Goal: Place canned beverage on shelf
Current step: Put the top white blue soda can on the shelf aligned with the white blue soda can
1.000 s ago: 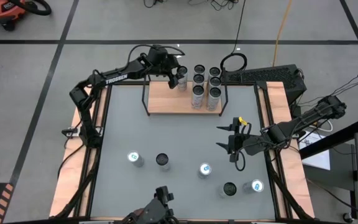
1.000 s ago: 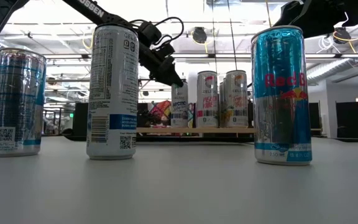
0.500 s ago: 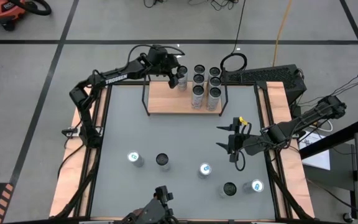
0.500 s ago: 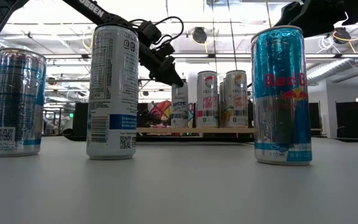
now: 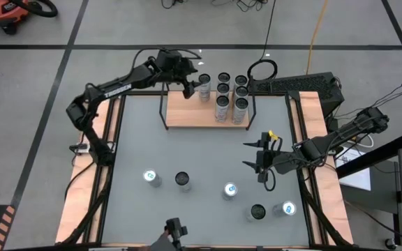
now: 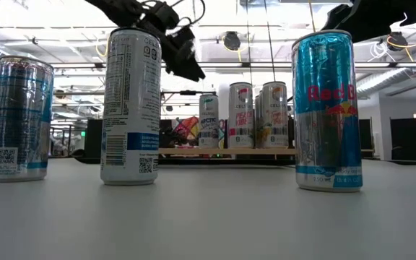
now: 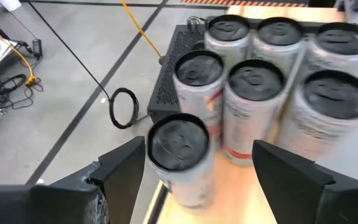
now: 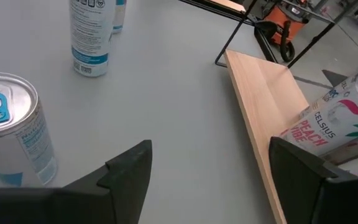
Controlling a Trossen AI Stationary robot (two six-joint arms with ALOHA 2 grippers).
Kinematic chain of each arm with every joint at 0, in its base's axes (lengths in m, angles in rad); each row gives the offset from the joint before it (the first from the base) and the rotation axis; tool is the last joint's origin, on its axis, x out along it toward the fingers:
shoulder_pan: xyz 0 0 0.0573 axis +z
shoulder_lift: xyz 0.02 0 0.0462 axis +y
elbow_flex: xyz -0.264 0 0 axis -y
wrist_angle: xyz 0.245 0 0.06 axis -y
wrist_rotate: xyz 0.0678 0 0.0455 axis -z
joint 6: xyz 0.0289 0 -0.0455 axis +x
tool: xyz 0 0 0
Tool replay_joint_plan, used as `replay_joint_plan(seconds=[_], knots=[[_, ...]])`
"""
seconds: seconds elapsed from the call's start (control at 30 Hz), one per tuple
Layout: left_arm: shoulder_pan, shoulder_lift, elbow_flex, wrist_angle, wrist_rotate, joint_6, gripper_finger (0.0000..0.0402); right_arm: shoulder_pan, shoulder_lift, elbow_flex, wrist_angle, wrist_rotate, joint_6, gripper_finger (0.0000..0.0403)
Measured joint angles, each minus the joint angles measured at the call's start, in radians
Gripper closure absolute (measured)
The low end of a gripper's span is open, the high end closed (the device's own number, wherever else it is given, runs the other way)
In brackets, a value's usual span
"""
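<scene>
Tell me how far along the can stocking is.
Seven cans stand on the light-wood shelf with black rod frame. The left hand hangs open above the leftmost shelved can, holding nothing. Five cans wait on the grey tabletop, near the open right hand.

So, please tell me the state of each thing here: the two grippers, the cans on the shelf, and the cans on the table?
left gripper: open, empty, above the can it stands over
right gripper: open, empty, over the table
nearest shelf can: upright, standing free on the shelf
other shelf cans: upright, grouped close together
table cans: five, all upright, apart from each other
</scene>
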Motion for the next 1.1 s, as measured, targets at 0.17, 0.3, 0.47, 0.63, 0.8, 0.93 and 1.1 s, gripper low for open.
replay_joint_plan(seconds=[0.17, 0.3, 0.47, 0.63, 0.8, 0.93, 1.1], knots=[[-0.059, -0.063, 0.001, -0.205, 0.0, -0.034, 0.0112, 0.002, 0.0, 0.0, 0.014, -0.028, 0.087, 0.0148], [-0.154, -0.091, 0.001, -0.362, -0.001, -0.08, 0.0112, -0.006, 0.021, 0.0, 0.141, -0.025, 0.232, 0.0148], [-0.315, -0.111, 0.001, -0.427, -0.047, -0.105, 0.0112, -0.007, 0.119, 0.0, 0.315, -0.081, 0.252, 0.0148], [-0.466, -0.112, 0.0, -0.446, -0.119, -0.159, 0.0112, -0.034, 0.238, 0.022, 0.503, -0.157, 0.247, 0.0148], [-0.608, -0.112, -0.07, -0.284, -0.209, -0.23, 0.0112, -0.047, 0.348, 0.118, 0.496, -0.178, 0.209, 0.0148], [-0.698, -0.141, -0.149, -0.244, -0.27, -0.284, 0.0112, -0.04, 0.419, 0.187, 0.496, -0.185, 0.201, 0.0148], [-0.789, -0.247, -0.282, -0.191, -0.436, -0.394, 0.0112, -0.029, 0.503, 0.262, 0.498, -0.268, 0.201, 0.0142]])
